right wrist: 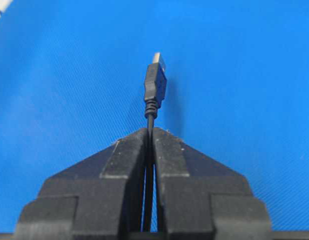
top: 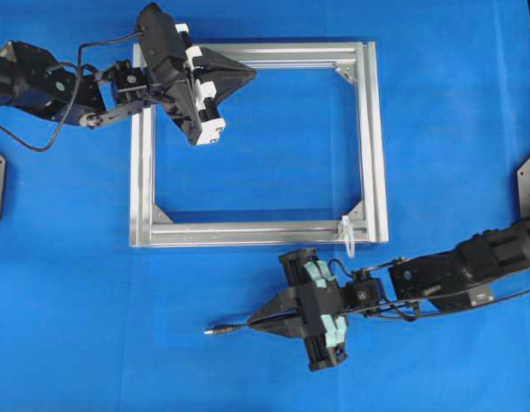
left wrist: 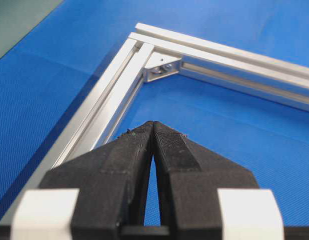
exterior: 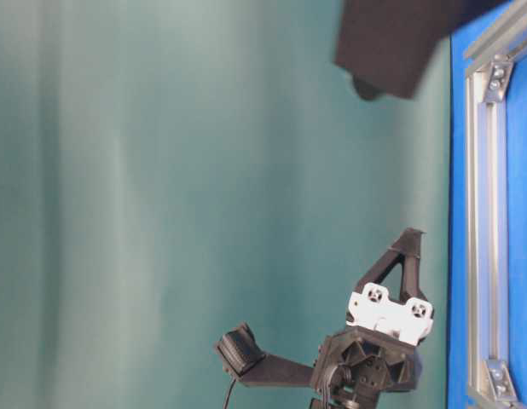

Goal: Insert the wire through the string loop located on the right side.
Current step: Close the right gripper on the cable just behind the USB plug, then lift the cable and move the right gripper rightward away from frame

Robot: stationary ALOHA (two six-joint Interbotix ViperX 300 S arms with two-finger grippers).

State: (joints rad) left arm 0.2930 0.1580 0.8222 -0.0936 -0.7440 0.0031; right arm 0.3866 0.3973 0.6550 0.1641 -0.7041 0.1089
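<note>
The task is sitting at its early stage: the wire (top: pixel 235 327) is gripped but not yet threaded, and the whole approach and insertion are remaining, judging from how things lie. In the overhead view the string loop (top: pixel 347 237) is hanging at the lower right corner of the aluminium frame (top: pixel 372 137), wrapped over the bottom bar near the corner, and nothing is passing through it. The wire's plug (right wrist: pixel 155 86) is lying below the frame on the blue mat (top: pixel 76 326), pointing away from the loop toward the left of that view, well apart from it. The right gripper (right wrist: pixel 150 134) is pinching the wire just behind the plug; its jaws are pressed together on the thin cable, with the plug and its short metallic tip projecting beyond the fingertips. The left gripper (left wrist: pixel 153 126) is hovering over the upper left part of the frame with its jaws pressed together and nothing between them. For the next move, the plug is likely needing to be turned toward the loop and lined up with its small opening before being fed through.
</note>
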